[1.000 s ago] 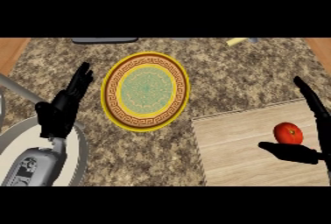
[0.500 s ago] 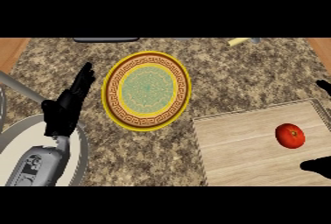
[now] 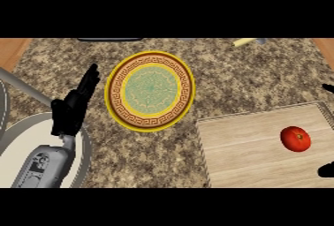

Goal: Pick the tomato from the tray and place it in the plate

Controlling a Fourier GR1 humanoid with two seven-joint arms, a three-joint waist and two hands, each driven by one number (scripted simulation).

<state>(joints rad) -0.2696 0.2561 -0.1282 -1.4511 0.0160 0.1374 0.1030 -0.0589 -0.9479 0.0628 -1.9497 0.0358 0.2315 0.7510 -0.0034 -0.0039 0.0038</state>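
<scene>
The tomato (image 3: 295, 139) lies on the wooden tray (image 3: 248, 150) at lower right, apart from the patterned plate (image 3: 150, 91). The left hand (image 3: 73, 110) rests open at left. The right hand (image 3: 326, 170) barely shows at the right edge, and I cannot tell its state.

You had a counter (image 3: 261, 75) that looked like speckled stone, granite by its brown and grey flecks; whether it was polished or rough you could not tell. The tray (image 3: 248, 150) looked like pale wood with visible grain and a matt finish. Your tomato (image 3: 295, 139) had a smooth red skin with a slight sheen. The plate (image 3: 115, 95) read as glazed ceramic, smooth all over, its pattern flat in the surface. Your left hand (image 3: 72, 110) was matt black, plastic or rubber, you could not say which. Its forearm (image 3: 42, 165) was a smooth grey shell, like hard plastic or painted metal.
</scene>
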